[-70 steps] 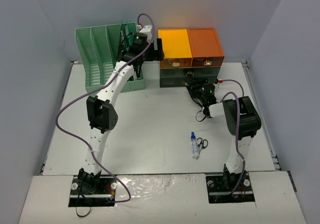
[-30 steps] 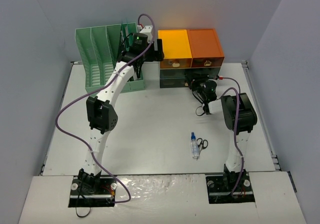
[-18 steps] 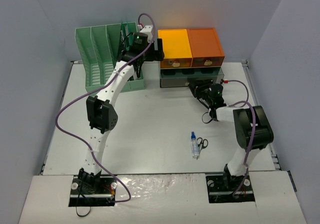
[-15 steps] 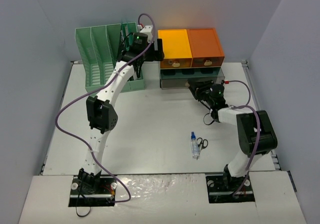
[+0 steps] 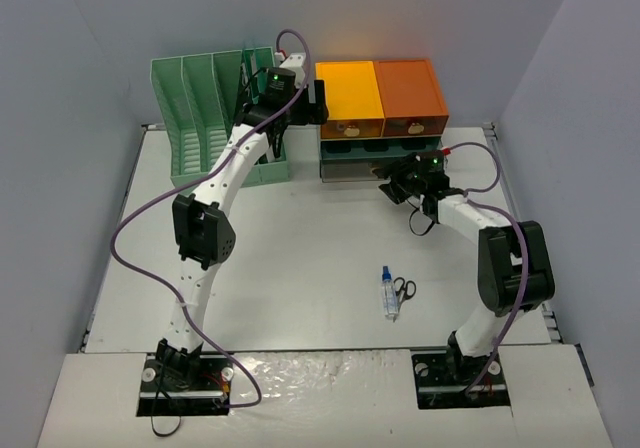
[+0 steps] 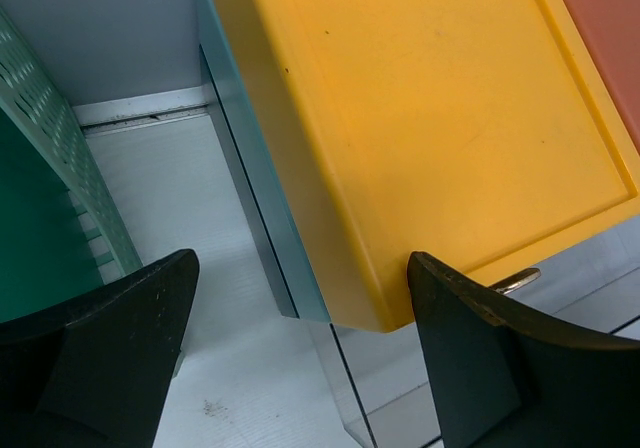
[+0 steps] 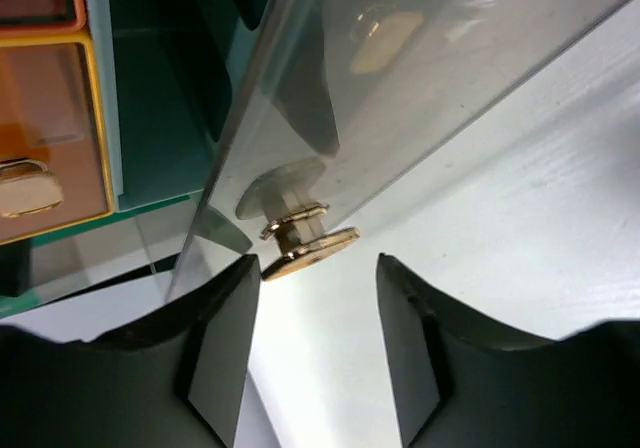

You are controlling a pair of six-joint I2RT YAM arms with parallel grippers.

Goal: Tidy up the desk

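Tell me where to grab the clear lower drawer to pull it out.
Grip the small brass knob on the clear drawer front; the flat panel offers no edge. Come straight at the front, a finger each side of the narrow stem, behind the wider flat head, so it likely won't slip. The right hand is open with the knob between its fingers.

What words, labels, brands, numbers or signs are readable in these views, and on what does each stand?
No text can be read in any view.
The small bottle on the desk is too small in the top view to show whether it bears a label.
The drawer cabinet, the green file rack and the brass drawer knob show no print.
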